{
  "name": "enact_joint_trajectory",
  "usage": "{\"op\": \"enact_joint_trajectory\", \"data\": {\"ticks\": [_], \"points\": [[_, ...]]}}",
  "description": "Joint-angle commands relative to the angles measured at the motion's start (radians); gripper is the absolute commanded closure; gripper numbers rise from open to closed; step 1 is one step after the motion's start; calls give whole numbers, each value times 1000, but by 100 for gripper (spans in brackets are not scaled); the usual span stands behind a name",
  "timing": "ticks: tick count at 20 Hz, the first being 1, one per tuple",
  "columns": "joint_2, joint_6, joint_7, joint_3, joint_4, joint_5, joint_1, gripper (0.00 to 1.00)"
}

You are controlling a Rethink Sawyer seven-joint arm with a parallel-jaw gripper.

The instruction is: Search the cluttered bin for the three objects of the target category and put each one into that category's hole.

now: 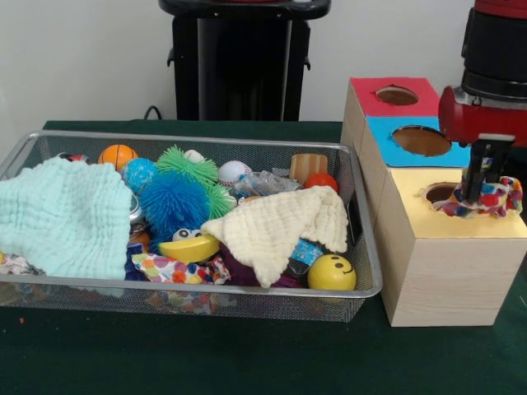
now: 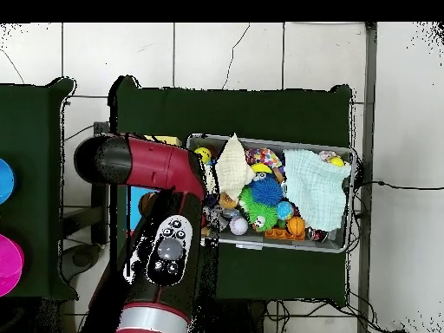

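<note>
The wire mesh bin (image 1: 372, 271) holds a heap of toys and cloths; it also shows in the overhead view (image 2: 286, 247). My gripper (image 1: 476, 196) stands over the yellow-topped box (image 1: 461, 229), its tips down in a dotted fabric piece (image 1: 494, 200) that lies across the right rim of the round hole (image 1: 439, 192). The fingers look shut on that piece. A second dotted piece (image 1: 174, 270) lies at the bin's front wall. A third (image 1: 11, 263) peeks out under the mint-green cloth (image 1: 62, 216). In the overhead view my arm (image 2: 165, 251) hides the gripper.
The blue-topped hole (image 1: 422, 140) and red-topped hole (image 1: 397, 95) sit behind the yellow one. The bin also holds a cream cloth (image 1: 276, 226), a blue spiky ball (image 1: 171, 202), a green spiky ball (image 1: 188, 163), a yellow smiley ball (image 1: 332, 272) and an orange ball (image 1: 118, 155).
</note>
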Motion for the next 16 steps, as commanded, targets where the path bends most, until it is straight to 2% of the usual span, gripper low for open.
{"op": "enact_joint_trajectory", "data": {"ticks": [1,4,9,13,16], "points": [[96,-65,240,69,0,10,-9,100],[108,-31,242,96,1,31,-24,100],[127,102,298,78,-21,60,-15,100],[119,141,316,87,-10,83,-12,100],[107,212,328,79,-27,89,-14,100]]}}
